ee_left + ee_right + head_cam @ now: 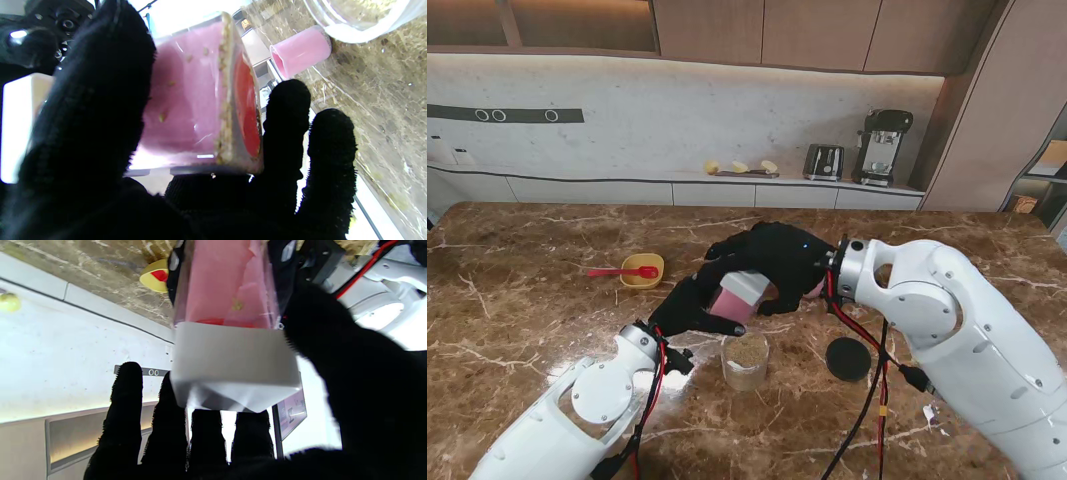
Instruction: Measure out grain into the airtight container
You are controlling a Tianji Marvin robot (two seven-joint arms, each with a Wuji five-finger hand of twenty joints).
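Note:
A clear pink box [730,300] with a white lid [747,284] hangs tilted above the table, held by my left hand only. My left hand [689,306] is shut on its base end, where a few grains stick to the pink wall [196,100]. My right hand [775,258] is open around the lid end, its fingers curled under the white lid [233,370]. Just nearer to me stands a glass jar [745,362] partly filled with grain, its rim [347,30] showing in the left wrist view. A small pink cup [300,51] stands upright by the jar.
A round black lid [848,358] lies flat on the brown marble table [547,330], right of the jar. A yellow bowl [642,270] with a red spoon [617,271] sits at the left. Red and black cables [872,400] hang from my right arm.

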